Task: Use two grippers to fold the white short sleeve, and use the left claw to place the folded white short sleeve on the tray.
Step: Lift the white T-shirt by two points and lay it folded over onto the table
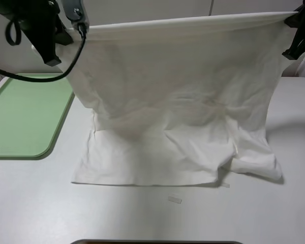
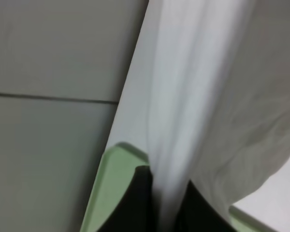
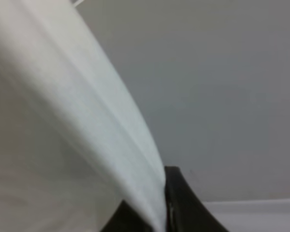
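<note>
Your left claw [image 1: 71, 25] is clamped shut on one upper corner of the white short sleeve [image 1: 178, 101], and your right gripper [image 1: 292, 30] is pinched closed on the opposite corner. Each wrist view shows white cloth squeezed between black fingers [image 2: 142, 203]. Look left and you find the tray [image 1: 25, 117], pale green, lying flat on the table below the left claw. A black cable [image 1: 40, 77] loops down from that arm and crosses in front of the tray's far edge. A small pale tape strip [image 1: 175, 200] lies on the table just in front of the shirt's hem, and a second strip [image 1: 223, 184] sits right at the hem. You hold the shirt's top edge pulled almost straight between the two grippers, high over the table. Its body hangs down like a curtain, and its lower part rests rumpled on the surface with one sleeve spread out at the right. Its left side hangs near the tray's rim. Under it all is a plain pale grey table [image 1: 142, 218], with a light panelled wall behind.
</note>
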Controlling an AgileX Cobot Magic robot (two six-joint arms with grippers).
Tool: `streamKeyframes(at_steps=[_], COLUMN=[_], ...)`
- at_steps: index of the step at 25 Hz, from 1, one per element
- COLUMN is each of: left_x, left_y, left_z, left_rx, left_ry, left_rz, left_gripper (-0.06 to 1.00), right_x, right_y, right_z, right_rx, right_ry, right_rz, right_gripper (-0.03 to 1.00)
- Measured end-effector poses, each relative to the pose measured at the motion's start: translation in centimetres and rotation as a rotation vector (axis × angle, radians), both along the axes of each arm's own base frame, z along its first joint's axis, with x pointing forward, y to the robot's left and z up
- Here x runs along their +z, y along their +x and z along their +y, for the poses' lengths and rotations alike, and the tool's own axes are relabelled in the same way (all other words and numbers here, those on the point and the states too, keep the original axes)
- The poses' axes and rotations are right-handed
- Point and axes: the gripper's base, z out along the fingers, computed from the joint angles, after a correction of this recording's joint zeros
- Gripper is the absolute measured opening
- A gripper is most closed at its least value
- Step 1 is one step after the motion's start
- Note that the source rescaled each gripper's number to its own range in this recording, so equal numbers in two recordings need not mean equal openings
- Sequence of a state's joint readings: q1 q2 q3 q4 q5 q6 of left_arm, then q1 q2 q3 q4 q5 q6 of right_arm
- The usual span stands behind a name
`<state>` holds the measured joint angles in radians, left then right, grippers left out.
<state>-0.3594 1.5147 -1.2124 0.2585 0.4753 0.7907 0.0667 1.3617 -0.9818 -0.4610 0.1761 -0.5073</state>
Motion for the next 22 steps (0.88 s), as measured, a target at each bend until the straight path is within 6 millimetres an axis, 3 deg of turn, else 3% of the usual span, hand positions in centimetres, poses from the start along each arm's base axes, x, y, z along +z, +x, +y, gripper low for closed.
streamKeyframes(at_steps=[6,9,20,22], left_x=[-3.9,-4.6,-6.0,-7.1], left_y=[2.5,2.7,1.4,0.7], left_z=[-1.1,-1.3,-1.8,-1.6], left_rx=[-0.005,0.019,0.129,0.142], left_ry=[-0.001,-0.028,-0.171,-0.164], left_rz=[0.037,0.064,0.269,0.321], left_gripper=[0.0,0.0,0.0,0.0], right_x=[-1.7,-2.6,-5.0,-5.3], right_y=[1.7,2.1,0.3,0.0], right_z=[-0.2,-0.3,-1.0,-1.1], right_rx=[0.025,0.019,-0.157,-0.17], right_ry=[-0.008,0.001,0.104,0.112], right_rz=[-0.009,0.023,0.339,0.388], right_gripper=[0.0,0.0,0.0,0.0])
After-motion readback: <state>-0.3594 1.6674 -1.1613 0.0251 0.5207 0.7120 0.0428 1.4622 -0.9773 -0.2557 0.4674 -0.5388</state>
